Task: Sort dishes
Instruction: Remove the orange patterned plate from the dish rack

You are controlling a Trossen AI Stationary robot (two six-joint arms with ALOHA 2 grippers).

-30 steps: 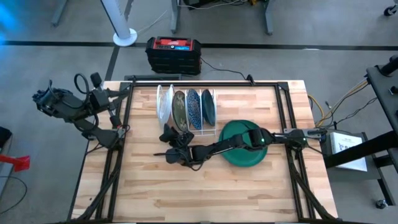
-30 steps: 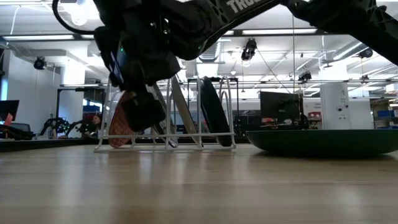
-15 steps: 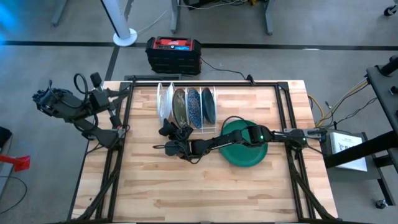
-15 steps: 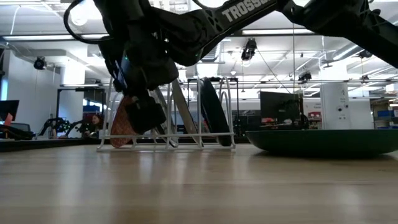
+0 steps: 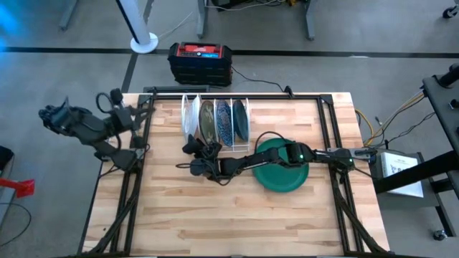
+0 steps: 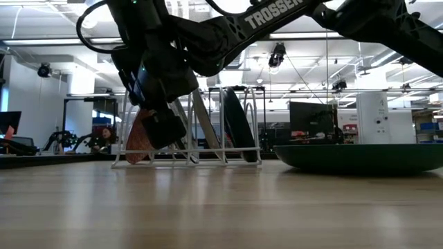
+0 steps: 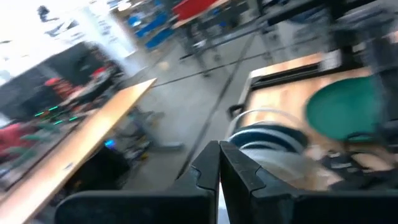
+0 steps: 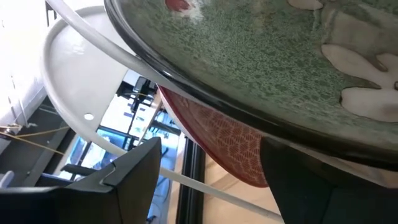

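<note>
A white wire rack (image 5: 215,123) at the table's far middle holds several plates on edge: a red-pink patterned one (image 8: 217,146) at the left, a greyish speckled one (image 8: 249,56), then dark blue ones (image 5: 224,123). A dark green plate (image 5: 283,168) lies flat on the table to the right. My right gripper (image 5: 199,159) is open at the near side of the rack's left end, with the near rims of the red-pink and greyish plates between its fingers. My left gripper (image 7: 219,168) is shut and empty over the table's left edge (image 5: 133,115). My right gripper comes level from the table's near side at the near rims of the red-pink plate (image 8: 239,168) and the greyish plate (image 8: 273,134), one finger (image 8: 134,180) on each side. I cannot tell whether a finger touches a plate. Both plates stand in the rack.
My right arm (image 5: 315,154) lies across the dark green plate. A black and red box (image 5: 199,61) sits on the floor beyond the far edge. Bare wood (image 5: 229,215) spreads over the near half of the table.
My right gripper has gone toward the table's far edge, from the bare wood up to the rack's left end. My left arm has moved a little at the table's left edge and its gripper now points toward the rack.
</note>
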